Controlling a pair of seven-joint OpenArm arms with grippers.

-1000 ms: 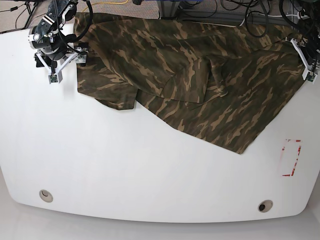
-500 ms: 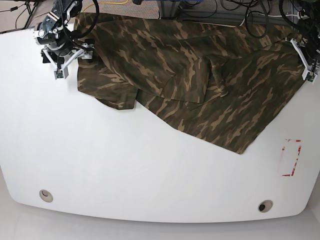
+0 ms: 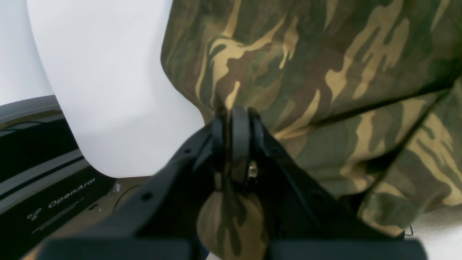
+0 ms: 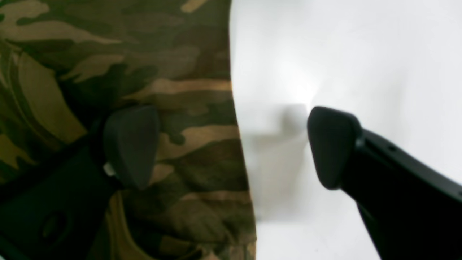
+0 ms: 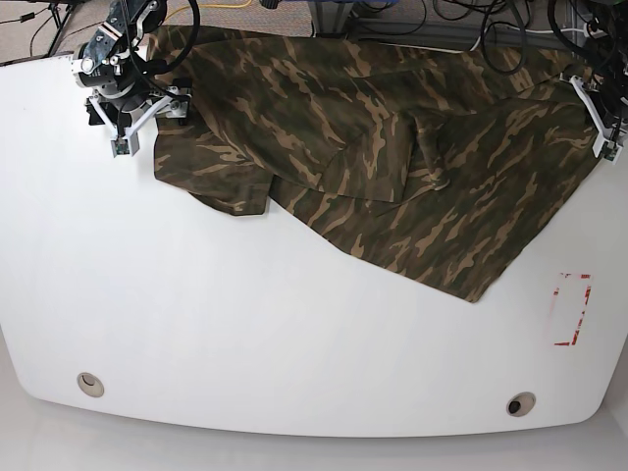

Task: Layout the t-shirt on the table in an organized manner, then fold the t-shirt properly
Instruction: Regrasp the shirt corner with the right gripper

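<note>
The camouflage t-shirt lies crumpled and partly folded over itself across the far half of the white table, one corner pointing toward the front right. My left gripper sits at the shirt's far-right edge. In the left wrist view it is shut on a pinch of the t-shirt, with more cloth hanging below it. My right gripper is at the shirt's far-left edge and open. In the right wrist view it straddles that edge, with one fingertip over the cloth and the other over bare table.
Two round grommets sit near the front edge, and a red-outlined rectangle marks the right side. Cables run behind the far edge. A black OpenArm base stands past the table's edge.
My right gripper has moved right and slightly toward the far edge, up to the shirt's left border. The left arm and the shirt have barely moved.
</note>
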